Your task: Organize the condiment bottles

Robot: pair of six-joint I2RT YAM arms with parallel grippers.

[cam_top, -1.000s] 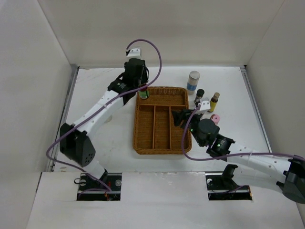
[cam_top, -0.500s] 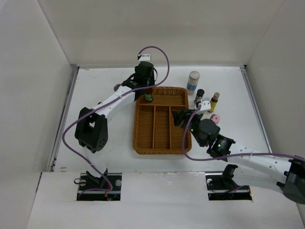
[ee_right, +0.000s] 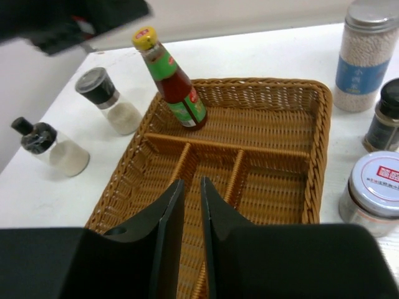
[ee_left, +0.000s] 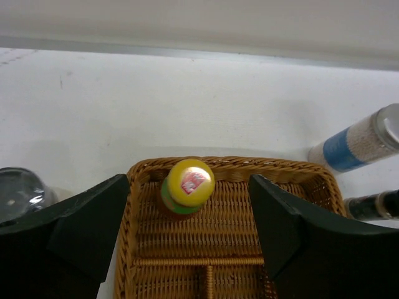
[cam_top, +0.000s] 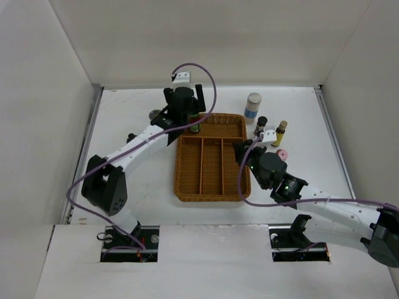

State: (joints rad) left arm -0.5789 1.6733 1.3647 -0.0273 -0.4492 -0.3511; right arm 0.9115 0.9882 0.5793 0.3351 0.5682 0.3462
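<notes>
The top external view looks steeply down from high above the near edge, far enough back to take in the whole worktop (cam_top: 305, 124) and the wicker tray (cam_top: 209, 198). The left wrist view hangs close above the tray's far end, facing down and toward the back wall (ee_left: 199, 18) (so the green bottle (ee_left: 189, 185) appears cap-first). The right wrist view sits low over the tray's near end, looking obliquely across it. All three share that far compartment, the bottle and the blue-labelled jar (ee_right: 365, 59).
</notes>
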